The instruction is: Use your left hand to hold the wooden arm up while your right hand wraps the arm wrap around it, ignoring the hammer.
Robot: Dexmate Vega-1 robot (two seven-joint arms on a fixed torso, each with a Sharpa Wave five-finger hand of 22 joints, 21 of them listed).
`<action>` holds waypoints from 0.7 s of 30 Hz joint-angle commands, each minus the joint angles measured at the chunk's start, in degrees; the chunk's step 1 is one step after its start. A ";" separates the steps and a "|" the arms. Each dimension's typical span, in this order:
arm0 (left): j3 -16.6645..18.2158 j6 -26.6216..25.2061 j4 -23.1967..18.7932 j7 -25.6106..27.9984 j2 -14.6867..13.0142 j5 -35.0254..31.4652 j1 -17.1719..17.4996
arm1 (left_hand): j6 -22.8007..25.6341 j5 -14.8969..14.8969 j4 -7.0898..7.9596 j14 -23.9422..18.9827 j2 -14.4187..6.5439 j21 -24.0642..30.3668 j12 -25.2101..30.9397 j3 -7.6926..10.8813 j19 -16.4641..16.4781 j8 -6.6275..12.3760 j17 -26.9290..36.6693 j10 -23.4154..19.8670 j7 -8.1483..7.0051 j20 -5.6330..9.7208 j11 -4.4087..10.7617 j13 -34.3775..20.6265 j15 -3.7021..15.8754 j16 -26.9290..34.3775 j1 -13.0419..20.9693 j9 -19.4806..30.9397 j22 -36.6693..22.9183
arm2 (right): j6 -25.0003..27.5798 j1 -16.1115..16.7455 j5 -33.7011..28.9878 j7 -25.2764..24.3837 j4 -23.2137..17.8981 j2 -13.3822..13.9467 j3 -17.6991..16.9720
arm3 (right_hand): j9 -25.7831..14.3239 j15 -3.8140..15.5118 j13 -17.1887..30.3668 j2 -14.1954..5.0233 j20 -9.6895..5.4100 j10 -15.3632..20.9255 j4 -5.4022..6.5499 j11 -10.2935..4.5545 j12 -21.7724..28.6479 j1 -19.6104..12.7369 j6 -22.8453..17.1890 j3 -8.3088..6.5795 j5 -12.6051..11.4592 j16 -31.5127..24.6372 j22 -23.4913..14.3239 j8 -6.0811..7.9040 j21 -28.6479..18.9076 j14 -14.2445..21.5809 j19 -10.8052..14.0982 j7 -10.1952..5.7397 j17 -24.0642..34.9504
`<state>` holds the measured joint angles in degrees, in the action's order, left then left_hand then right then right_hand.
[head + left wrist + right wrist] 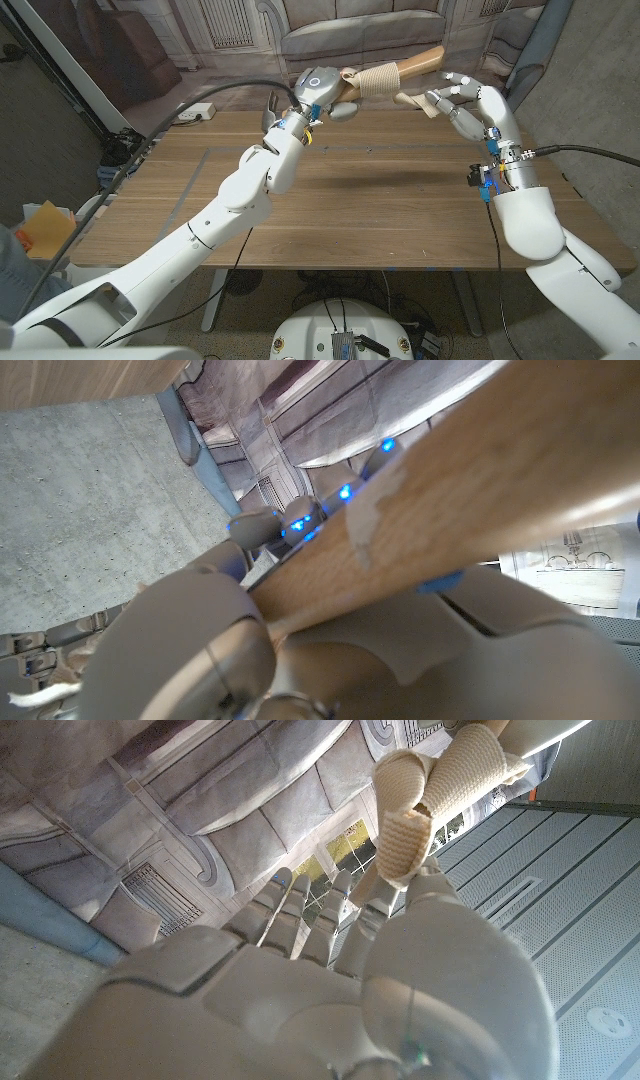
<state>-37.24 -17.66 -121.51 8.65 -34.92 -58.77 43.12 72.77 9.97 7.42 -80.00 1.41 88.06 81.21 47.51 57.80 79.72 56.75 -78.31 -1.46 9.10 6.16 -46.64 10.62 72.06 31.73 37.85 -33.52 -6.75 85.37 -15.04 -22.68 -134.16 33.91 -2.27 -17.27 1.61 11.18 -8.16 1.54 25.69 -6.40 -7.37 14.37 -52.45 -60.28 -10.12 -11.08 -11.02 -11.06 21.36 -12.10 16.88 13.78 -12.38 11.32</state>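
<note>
Wooden table (pixel 330 215) — no legible writing; left hand (pixel 318 92) grips wooden arm (pixel 420 62).

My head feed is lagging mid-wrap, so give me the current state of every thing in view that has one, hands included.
wooden arm: held up off the table, tilted, one end in the left hand.
arm wrap: wound around the wooden arm's middle, its loose end at the right hand's fingers.
left hand: grips the wooden arm.
right hand: raised beside the arm, fingers on the wrap's loose end.

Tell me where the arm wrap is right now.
In the head view the arm wrap is wound around the wooden arm, raised above the table's far edge, between the left hand and right hand.
</note>
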 commanded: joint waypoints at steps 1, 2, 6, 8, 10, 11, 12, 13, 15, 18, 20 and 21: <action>0.84 1.51 -0.40 0.83 -1.50 1.02 0.73 | 0.48 -0.01 0.06 -0.16 -0.28 0.00 0.08 -0.06 0.26 -0.07 3.35 -0.59 0.26 2.89 0.07 -0.01 0.24 7.21 0.28 -0.21 0.26 | 1.26 0.68 -2.88 -1.27 -1.06 -2.52 1.85 | 0.02 -0.36 0.16 0.48 0.54 -0.13 -0.24 -0.10 -0.05 -0.10 -0.16 -0.10 -0.04 -0.19 -0.18 -0.32 -0.44 0.05 0.20 -0.35 0.09; 0.84 1.60 -0.45 0.84 -1.56 0.98 0.74 | 0.44 -0.01 0.07 -0.32 -0.28 0.21 0.17 -0.07 0.22 -0.04 3.48 -0.54 0.26 2.87 -0.08 -0.16 0.22 7.34 0.28 -0.13 -0.08 | 1.45 0.71 -3.08 -1.32 -1.15 -2.58 1.91 | 0.05 -0.35 0.16 0.47 0.59 -0.13 -0.23 -0.10 -0.06 -0.08 -0.16 -0.09 -0.04 -0.19 -0.18 -0.34 -0.44 0.05 0.20 -0.35 0.09; 0.98 1.98 -0.34 1.01 -1.42 1.46 0.72 | 0.44 -0.01 0.09 -0.24 -0.27 0.07 0.26 -0.08 0.07 0.37 3.42 -0.51 0.03 2.81 -0.01 -0.28 0.22 7.30 0.27 0.56 -0.03 | 1.83 0.96 -3.02 -1.36 -1.38 -2.87 1.85 | 0.16 -0.28 0.16 0.44 0.69 -0.08 -0.26 -0.11 -0.05 -0.12 -0.19 -0.10 -0.05 -0.24 -0.19 -0.39 -0.45 0.19 0.23 -0.35 0.08; 0.93 2.00 0.00 1.11 -1.17 1.59 0.55 | 0.21 -0.01 0.09 -0.28 -0.29 -0.03 0.17 -0.08 0.11 0.18 3.45 -0.50 0.26 2.87 -0.03 -0.16 0.22 7.33 0.28 0.42 0.13 | 1.63 1.00 -2.95 -1.40 -1.08 -2.86 1.72 | 0.17 -0.26 0.16 0.46 0.69 -0.10 -0.24 -0.09 -0.06 -0.08 -0.21 -0.07 -0.05 -0.25 -0.19 -0.40 -0.45 0.22 0.22 -0.35 0.07; 0.73 1.75 0.36 1.21 -0.84 1.38 0.45 | -0.06 0.00 0.09 -0.38 -0.30 0.14 0.27 -0.07 -0.05 0.60 3.61 -0.49 0.21 2.79 0.09 -0.30 0.23 7.47 0.29 1.21 -0.19 | 1.07 0.83 -2.69 -1.49 -0.50 -2.88 1.68 | 0.20 -0.31 0.16 0.43 0.75 -0.15 -0.21 -0.14 -0.08 -0.04 -0.22 -0.07 -0.04 -0.26 -0.19 -0.41 -0.45 0.23 0.23 -0.35 0.08; 0.61 1.56 0.49 1.23 -0.65 1.30 0.47 | 0.08 -0.01 0.10 -0.20 -0.34 -0.16 0.27 -0.07 0.05 0.15 3.38 -0.51 0.16 2.83 -0.06 -0.29 0.22 7.26 0.30 0.50 0.30 | 0.66 0.38 -2.14 -1.19 0.06 -2.74 1.75 | 0.20 -0.30 0.16 0.43 0.73 -0.17 -0.20 -0.14 -0.09 -0.02 -0.23 -0.06 -0.04 -0.26 -0.19 -0.41 -0.45 0.24 0.22 -0.35 0.08; 0.54 1.47 0.48 1.23 -0.65 1.17 0.51 | 0.29 -0.02 0.10 -0.32 -0.33 0.00 0.26 -0.08 0.25 0.01 3.49 -0.53 0.23 2.85 0.14 -0.27 0.22 7.37 0.30 0.19 0.19 | 0.63 0.13 -2.06 -1.12 0.26 -2.71 1.86 | 0.20 -0.29 0.16 0.43 0.73 -0.13 -0.20 -0.17 -0.08 -0.01 -0.23 -0.05 -0.04 -0.26 -0.19 -0.41 -0.45 0.24 0.21 -0.35 0.08; 0.53 1.45 0.47 1.23 -0.66 1.17 0.50 | 0.24 -0.02 0.10 -0.42 -0.32 -0.04 0.33 -0.09 0.13 0.09 3.60 -0.51 0.29 2.86 -0.01 -0.38 0.22 7.49 0.30 0.35 0.19 | 0.62 0.13 -2.05 -1.13 0.27 -2.70 1.86 | 0.21 -0.29 0.16 0.42 0.77 -0.13 -0.19 -0.17 -0.07 0.00 -0.22 -0.05 -0.04 -0.26 -0.19 -0.42 -0.44 0.24 0.20 -0.35 0.08; 0.37 1.31 0.33 1.16 -0.81 0.68 0.56 | 0.23 -0.02 0.08 -0.37 -0.30 0.05 0.49 -0.09 0.13 0.07 3.60 -0.39 0.19 2.82 0.17 -0.67 0.22 7.48 0.32 0.35 0.03 | 0.27 -0.48 -1.83 -1.02 0.80 -2.60 2.15 | 0.25 -0.33 0.16 0.44 0.76 -0.11 -0.23 -0.17 -0.07 -0.05 -0.22 -0.06 -0.04 -0.26 -0.19 -0.45 -0.46 0.28 0.22 -0.36 0.06; 0.34 1.17 0.29 1.08 -0.80 0.49 0.55 | 0.30 -0.02 0.04 -0.31 -0.33 -0.14 0.26 -0.08 0.19 0.10 3.48 -0.56 0.18 2.88 -0.15 -0.21 0.23 7.37 0.39 0.39 0.43 | -0.16 -0.82 -1.65 -1.17 1.25 -2.61 2.39 | 0.26 -0.21 0.17 0.40 0.80 -0.06 -0.22 -0.17 -0.06 -0.03 -0.29 -0.06 -0.05 -0.28 -0.20 -0.43 -0.46 0.33 0.22 -0.35 0.06; 0.33 1.17 0.33 1.08 -0.77 0.48 0.50 | 0.30 -0.02 0.05 -0.35 -0.32 0.11 0.38 -0.09 0.25 0.12 3.51 -0.54 0.30 2.91 0.03 -0.41 0.23 7.41 0.38 0.43 0.10 | -0.24 -0.85 -1.86 -1.31 1.40 -2.55 2.47 | 0.25 -0.17 0.17 0.40 0.86 -0.05 -0.24 -0.17 -0.06 -0.06 -0.32 -0.07 -0.05 -0.30 -0.20 -0.42 -0.46 0.41 0.22 -0.35 0.05; 0.30 1.21 0.38 1.14 -0.75 0.45 0.46 | 0.31 -0.02 0.06 -0.43 -0.31 0.31 0.38 -0.10 0.00 0.12 3.59 -0.51 0.15 2.81 0.00 -0.42 0.22 7.49 0.37 0.45 -0.35 | -0.19 -0.87 -1.81 -1.36 1.41 -2.61 2.51 | 0.24 -0.13 0.17 0.37 0.82 -0.03 -0.22 -0.20 -0.05 -0.04 -0.32 -0.07 -0.05 -0.28 -0.20 -0.40 -0.46 0.36 0.22 -0.35 0.06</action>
<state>-36.57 -16.22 -121.43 9.67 -35.82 -57.75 43.63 72.83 9.96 7.42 -80.02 1.40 88.06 81.17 47.51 57.80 79.72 56.74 -78.23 -1.40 9.10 6.24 -46.79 10.64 72.06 31.75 38.21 -33.20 -6.00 85.41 -17.23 -23.79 -134.02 31.41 -0.37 -17.01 1.42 11.19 -8.16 2.18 25.70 -6.56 -7.38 14.38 -52.45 -60.41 -9.96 -11.08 -11.02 -11.06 20.97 -12.10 16.69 13.77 -12.51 11.18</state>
